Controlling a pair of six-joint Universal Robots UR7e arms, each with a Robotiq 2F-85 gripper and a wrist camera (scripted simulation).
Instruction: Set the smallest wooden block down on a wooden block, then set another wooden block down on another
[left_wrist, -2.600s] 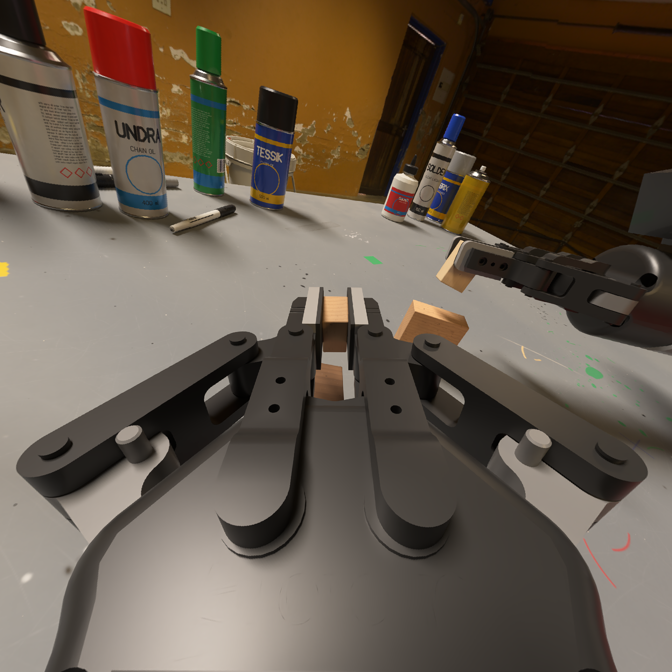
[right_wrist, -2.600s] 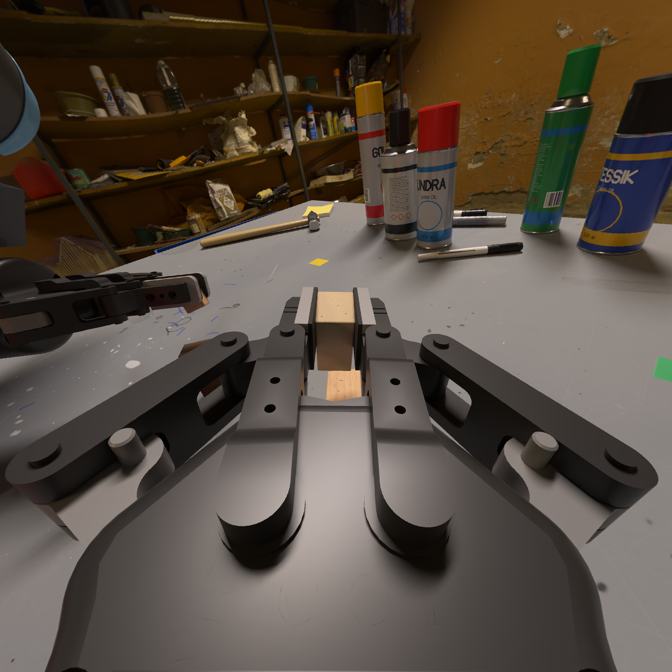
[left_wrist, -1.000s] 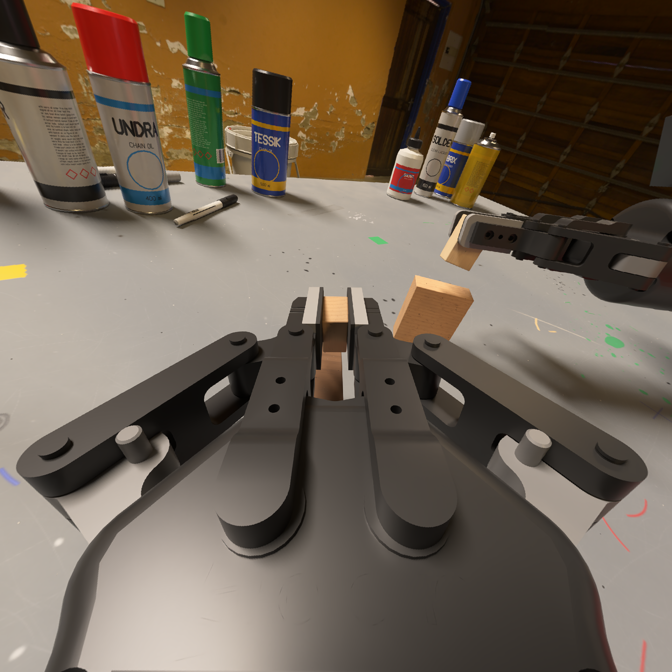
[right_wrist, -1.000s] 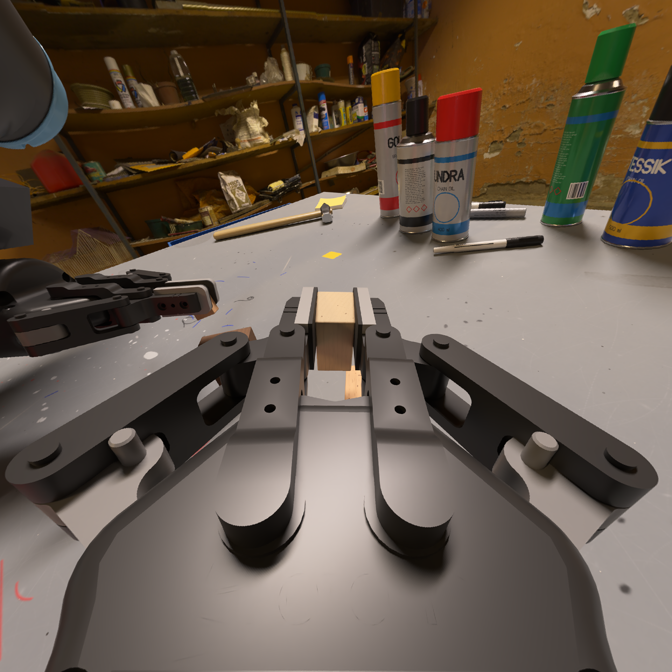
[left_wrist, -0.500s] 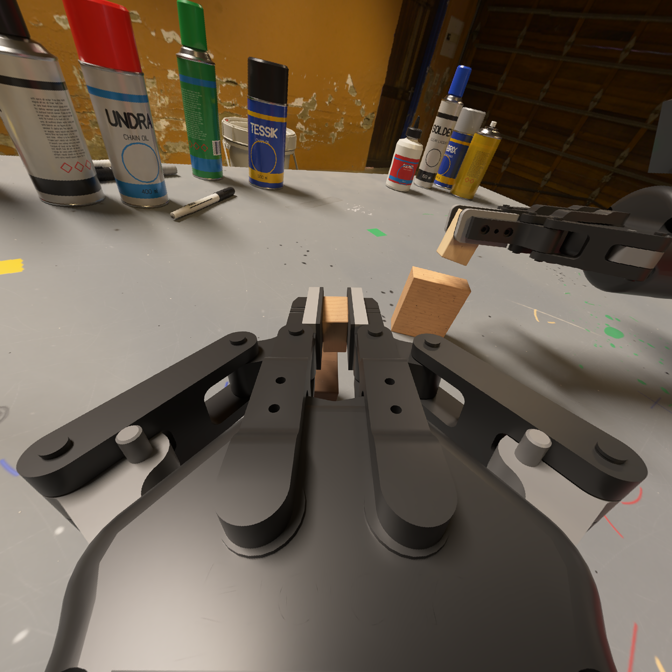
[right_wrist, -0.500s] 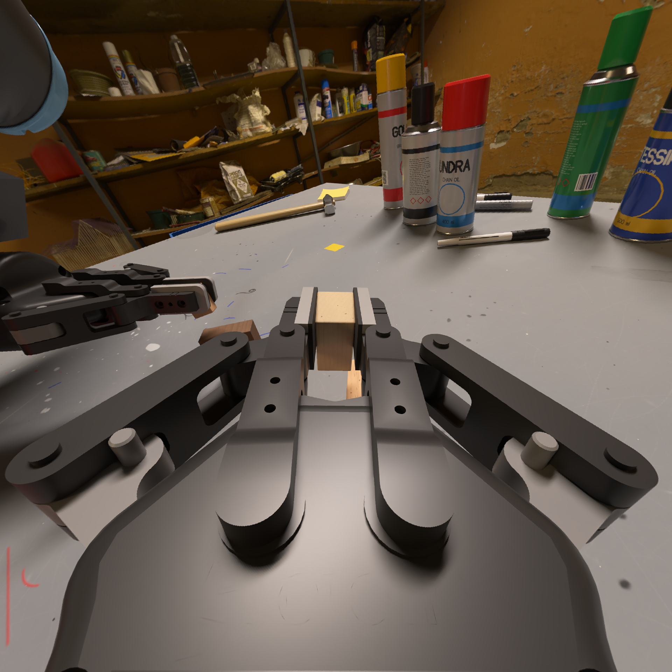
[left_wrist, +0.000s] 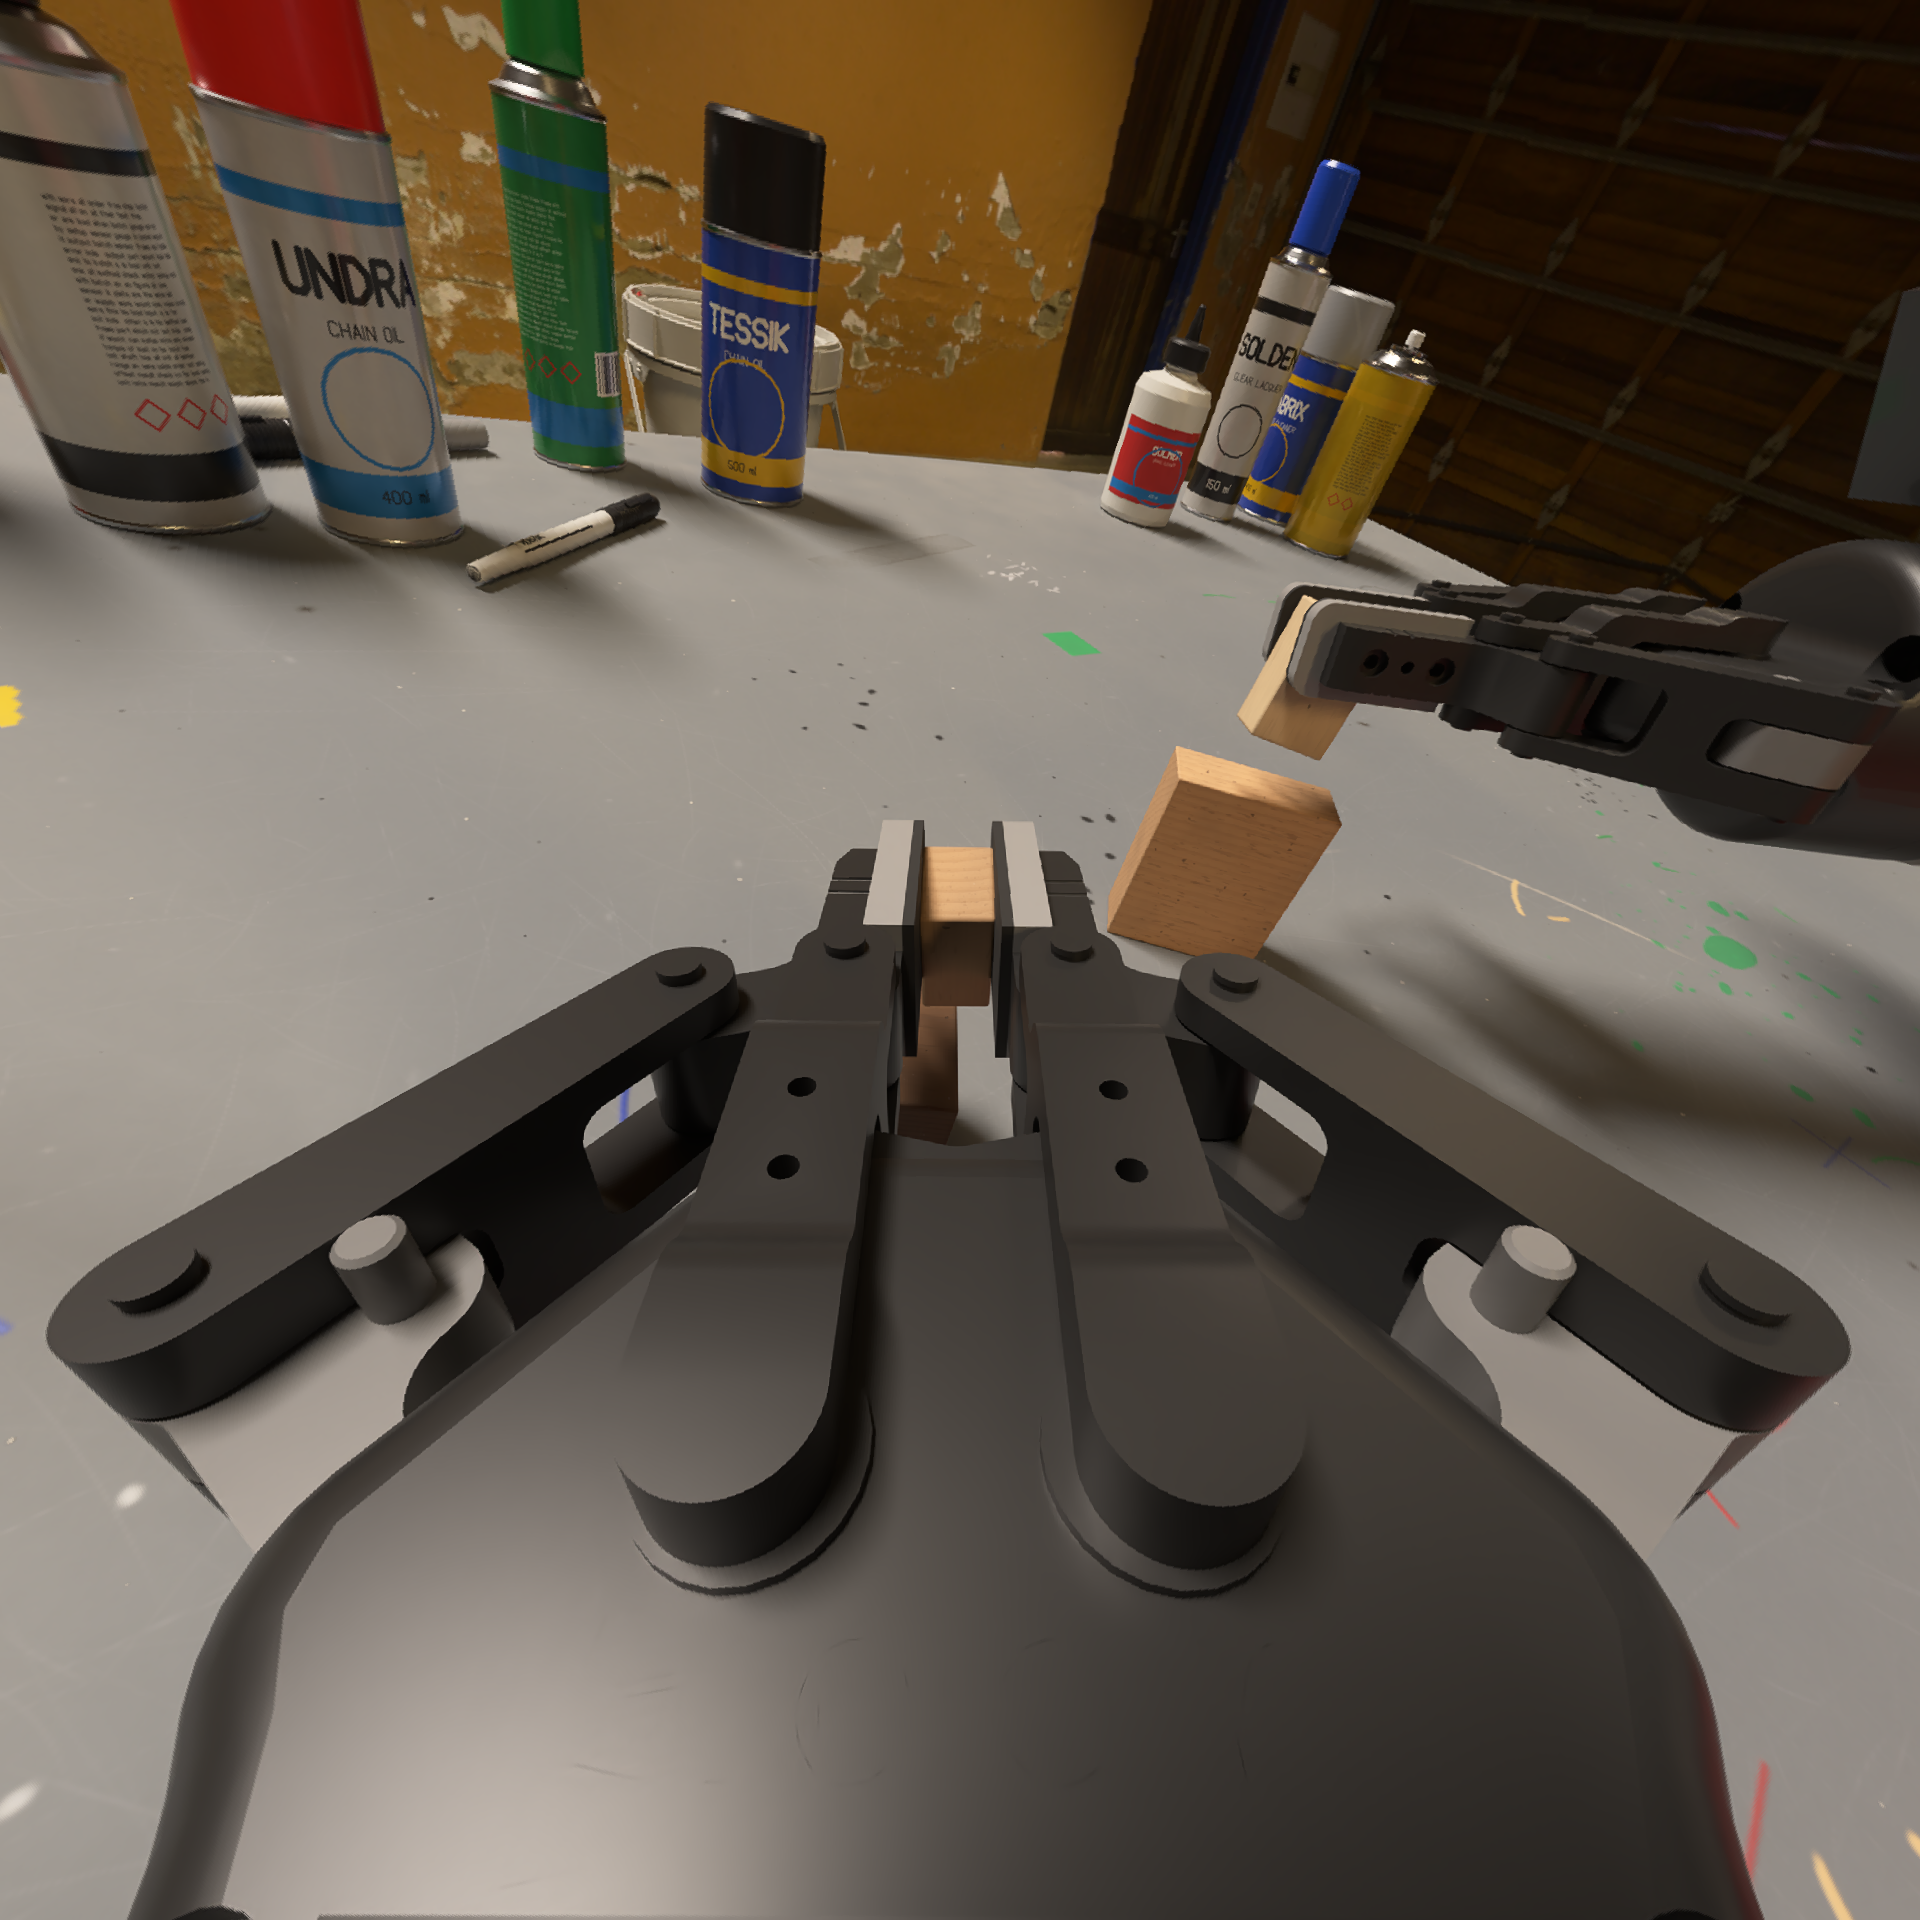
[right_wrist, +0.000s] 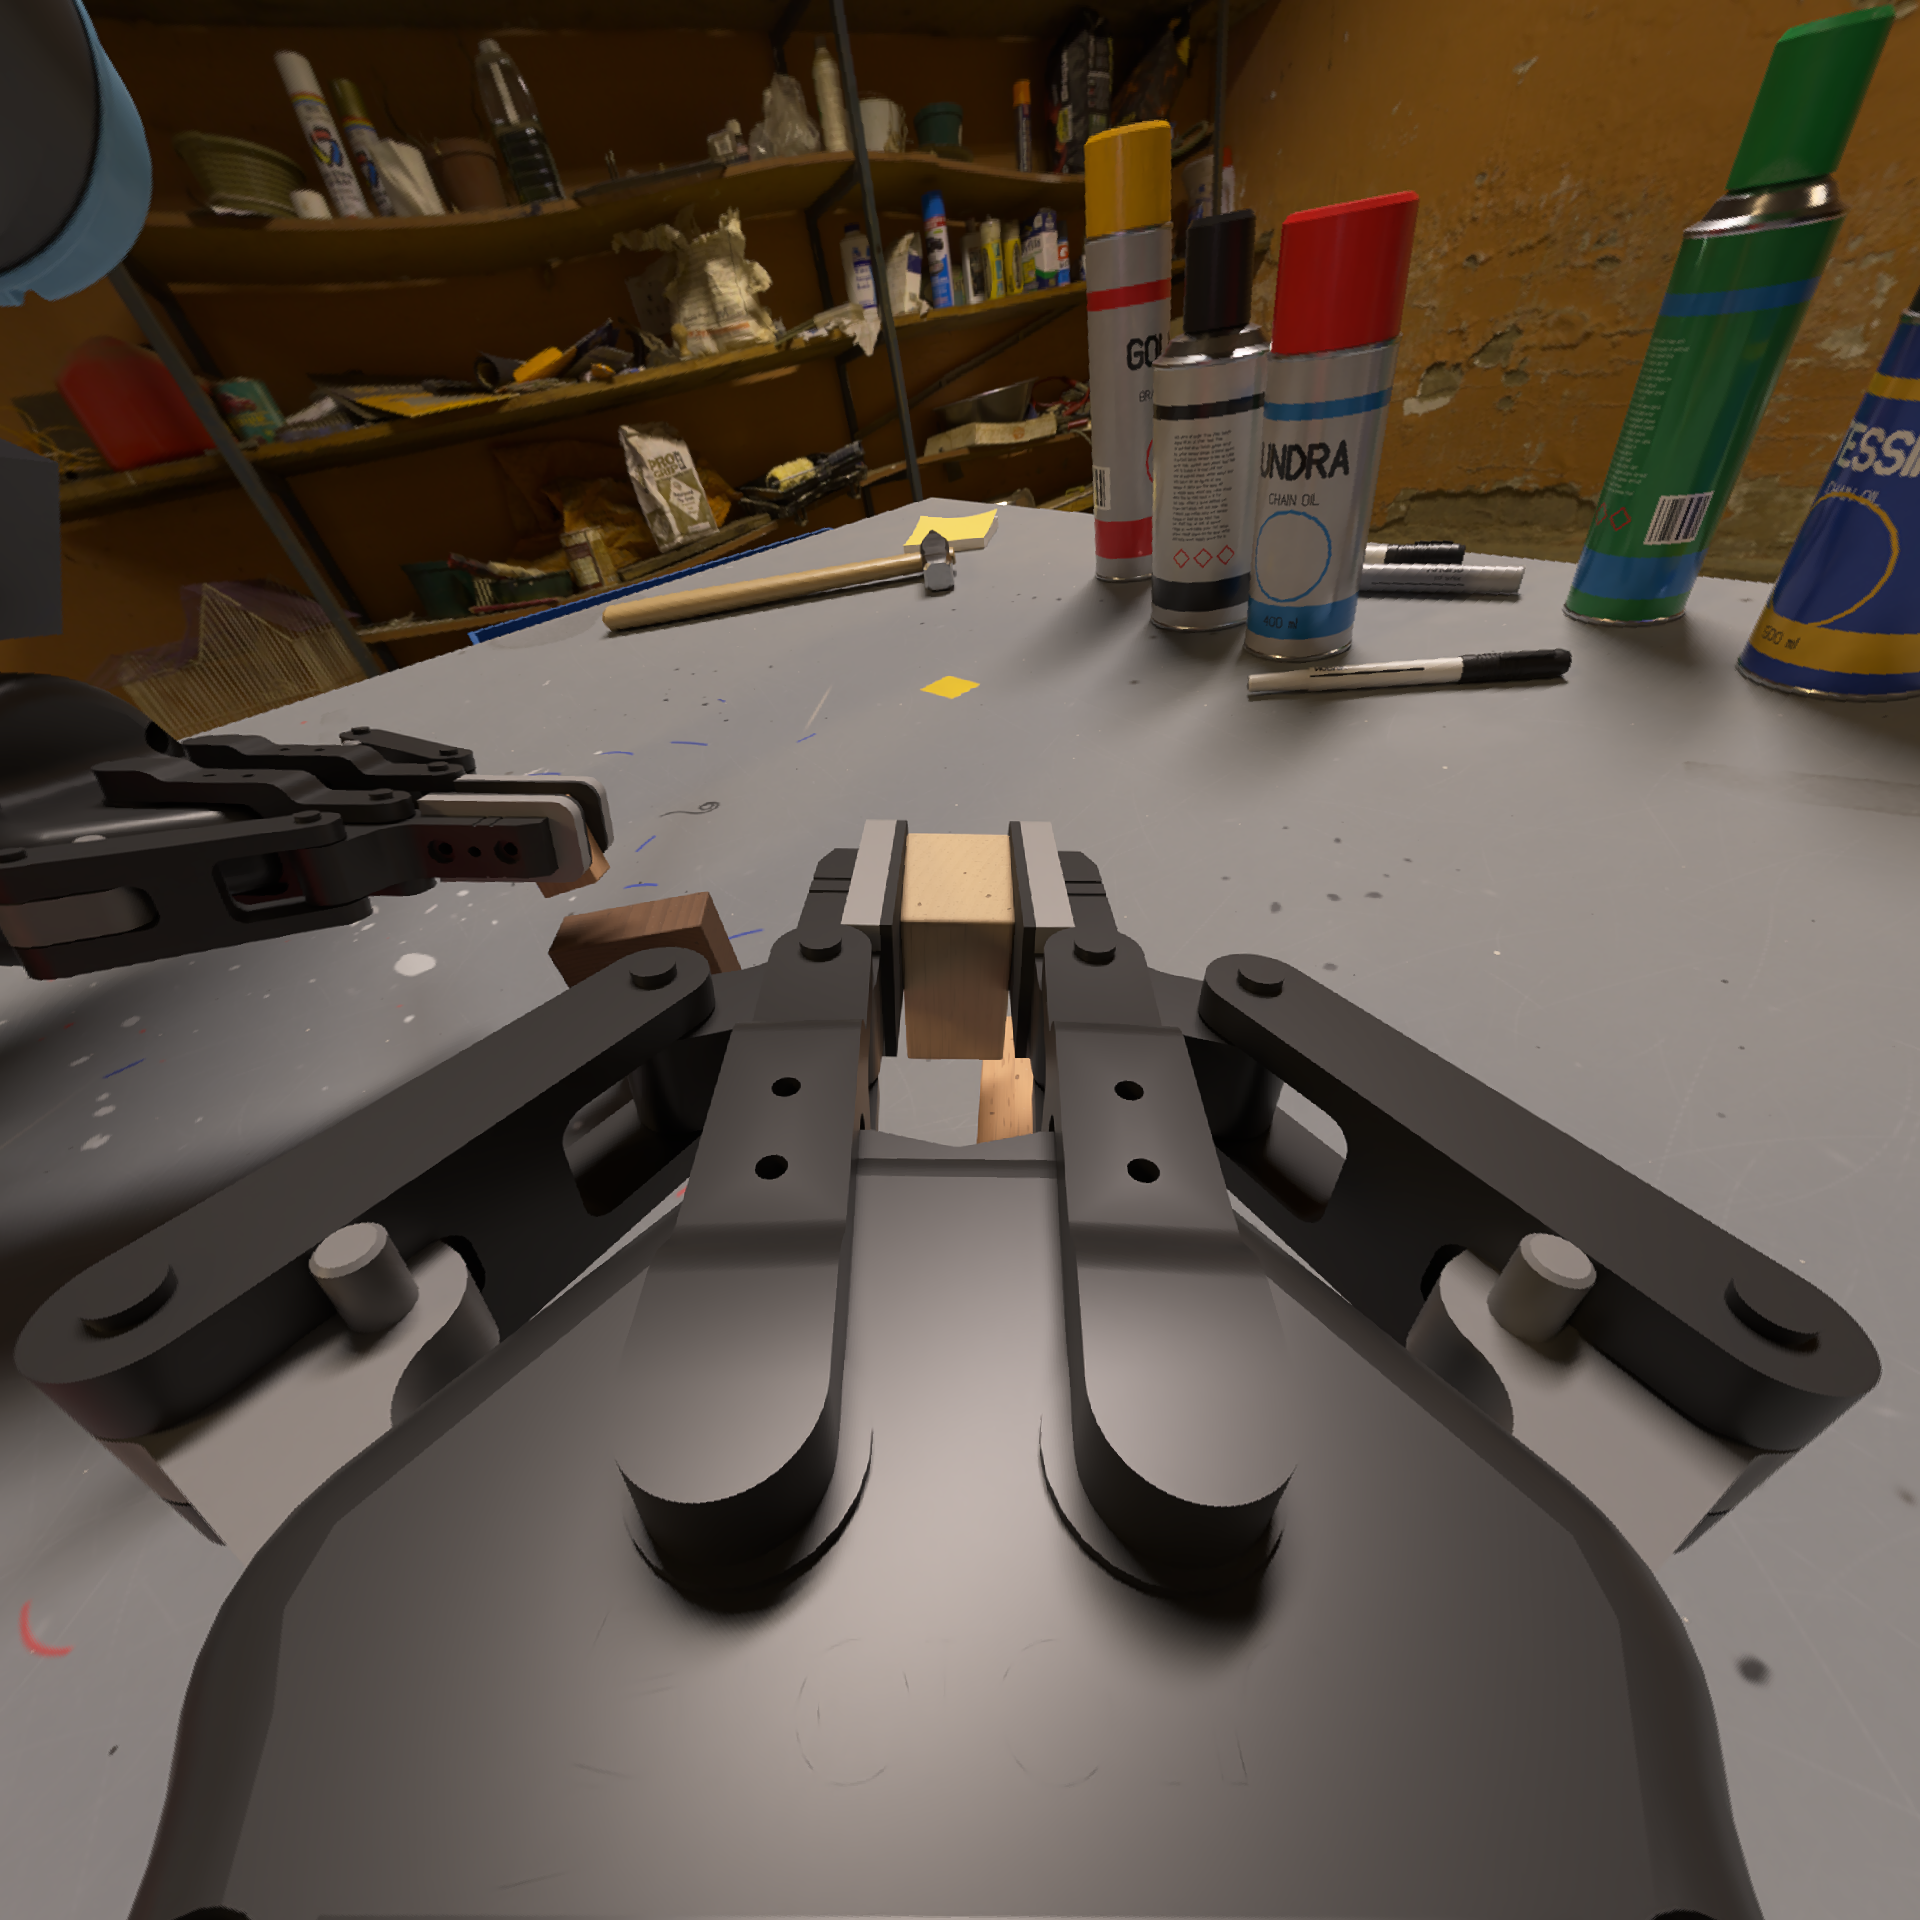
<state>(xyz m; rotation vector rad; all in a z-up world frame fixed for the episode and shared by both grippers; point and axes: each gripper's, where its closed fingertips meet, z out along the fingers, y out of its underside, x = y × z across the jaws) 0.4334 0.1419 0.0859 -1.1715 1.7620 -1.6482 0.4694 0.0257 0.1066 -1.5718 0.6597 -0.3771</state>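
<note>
My left gripper (left_wrist: 958, 862) is shut on a small tan wooden block (left_wrist: 956, 904), held above the table. A dark brown block (left_wrist: 928, 1081) shows through the gap under it. It also lies in the right wrist view (right_wrist: 639, 935), just below the left gripper (right_wrist: 587, 826). My right gripper (right_wrist: 956, 862) is shut on a pale wooden block (right_wrist: 956, 935). In the left wrist view the right gripper (left_wrist: 1288, 649) holds that pale block (left_wrist: 1288, 707) just above a larger light-brown block (left_wrist: 1221, 857) that stands on the grey table (left_wrist: 520, 831).
Spray cans (left_wrist: 343, 312) and a marker (left_wrist: 566, 535) line the far edge. Small bottles and cans (left_wrist: 1288, 395) stand at the far right corner. A hammer (right_wrist: 779, 587), a yellow note pad (right_wrist: 951, 530) and more markers (right_wrist: 1413, 670) lie on the table.
Both grippers have kept their blocks and shifted a little. The pale block has come closer above the larger block. The dark brown block has come into view beside my right gripper's linkage.
</note>
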